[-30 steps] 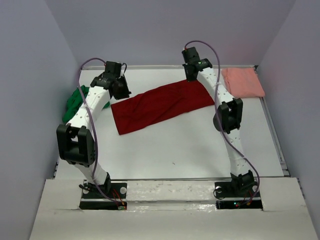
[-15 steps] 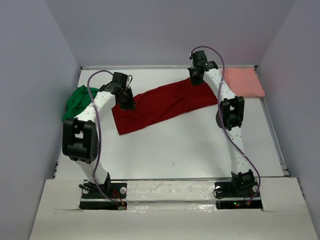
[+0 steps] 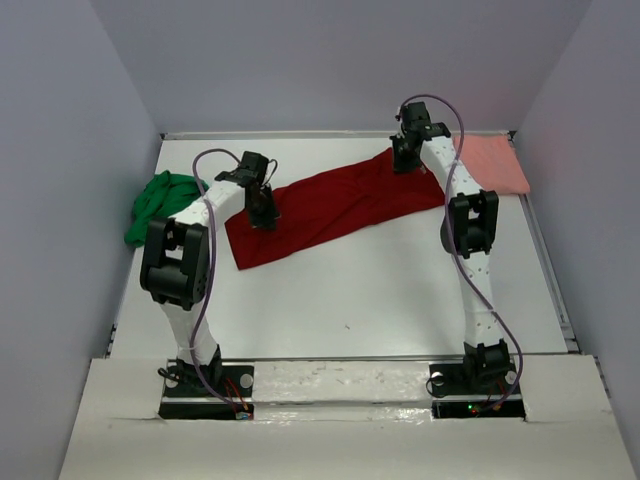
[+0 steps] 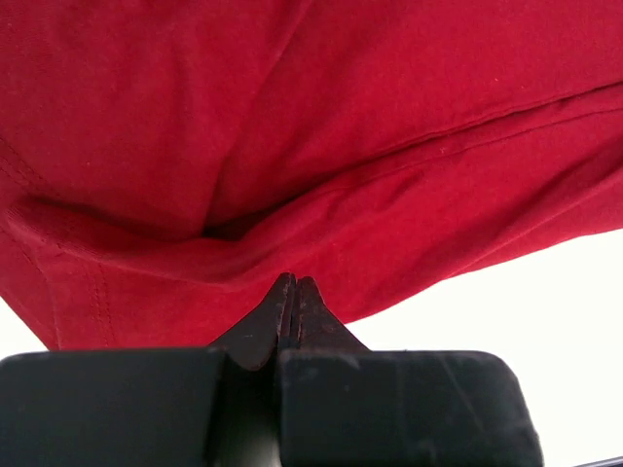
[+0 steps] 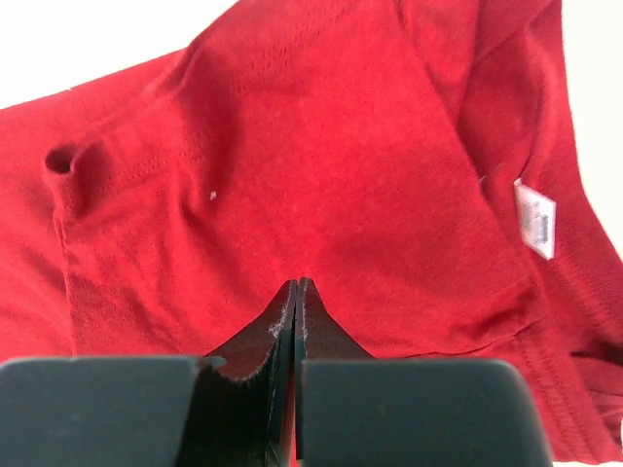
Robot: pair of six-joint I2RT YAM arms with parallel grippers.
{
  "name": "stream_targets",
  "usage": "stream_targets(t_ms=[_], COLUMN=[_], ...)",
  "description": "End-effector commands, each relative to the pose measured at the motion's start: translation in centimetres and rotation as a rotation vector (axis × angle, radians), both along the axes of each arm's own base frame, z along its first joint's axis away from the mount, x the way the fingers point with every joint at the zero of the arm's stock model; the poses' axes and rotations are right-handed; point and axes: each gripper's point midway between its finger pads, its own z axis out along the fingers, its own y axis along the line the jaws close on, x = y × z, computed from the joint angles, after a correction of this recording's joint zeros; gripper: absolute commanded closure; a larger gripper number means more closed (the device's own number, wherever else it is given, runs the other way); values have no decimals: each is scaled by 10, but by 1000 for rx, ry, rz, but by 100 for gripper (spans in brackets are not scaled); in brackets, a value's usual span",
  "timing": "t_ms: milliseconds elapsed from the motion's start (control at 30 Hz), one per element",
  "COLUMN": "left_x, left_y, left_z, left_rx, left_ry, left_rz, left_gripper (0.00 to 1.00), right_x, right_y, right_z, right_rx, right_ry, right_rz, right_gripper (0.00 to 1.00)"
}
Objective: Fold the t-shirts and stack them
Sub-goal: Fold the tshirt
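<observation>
Both claws are pinched tight shut with no cloth seen between them, so the big worry is that they only poke or drag the dark red shirt (image 3: 330, 205) and never grab it. The left claw (image 4: 294, 284) has its tips right by a puffy fold near the shirt's left end. The right claw (image 5: 295, 287) points at the far right end, close to the neck with its little white tag (image 5: 535, 219). If they push and slide while closed, the soft cloth could bunch into more wrinkles or scoot along the table (image 3: 350, 290). If they open and bite too deep, they could catch two layers at once (the shirt looks doubled over already), and the fold would come out crooked. The red shirt lies as a long slanted strip across the far middle of the table, a bit rumpled, nearer on the left and farther on the right. The green shirt (image 3: 160, 203) sits in a crumpled heap at the far left edge, apart from it. The pink shirt (image 3: 495, 163) lies fairly flat in the far right corner, near the red one's right end.
</observation>
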Motion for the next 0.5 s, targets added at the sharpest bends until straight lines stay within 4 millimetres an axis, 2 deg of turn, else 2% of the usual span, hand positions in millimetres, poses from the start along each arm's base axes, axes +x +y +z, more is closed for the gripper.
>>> stream_targets(t_ms=[0, 133, 233, 267, 300, 333, 467], left_x=[6, 3, -2, -1, -2, -2, -3], left_y=[-5, -8, -8, -8, -10, -10, -12], left_z=[16, 0, -12, -13, -16, -16, -23], left_rx=[-5, -3, 18, 26, 35, 40, 40], left_ry=[-31, 16, 70, 70, 74, 72, 89], left_rz=[8, 18, 22, 17, 13, 12, 13], left_gripper=[100, 100, 100, 100, 100, 100, 100], right_x=[-2, -12, -27, -30, -37, -33, -43], right_y=[13, 14, 12, 12, 11, 10, 6], right_z=[11, -9, -28, -24, -36, -28, -37], right_rx=[51, 62, 58, 62, 56, 57, 37], right_ry=[-11, 63, 130, 130, 152, 126, 155], right_rz=[15, -1, -12, -13, -17, -20, -24], right_gripper=[100, 100, 100, 100, 100, 100, 100])
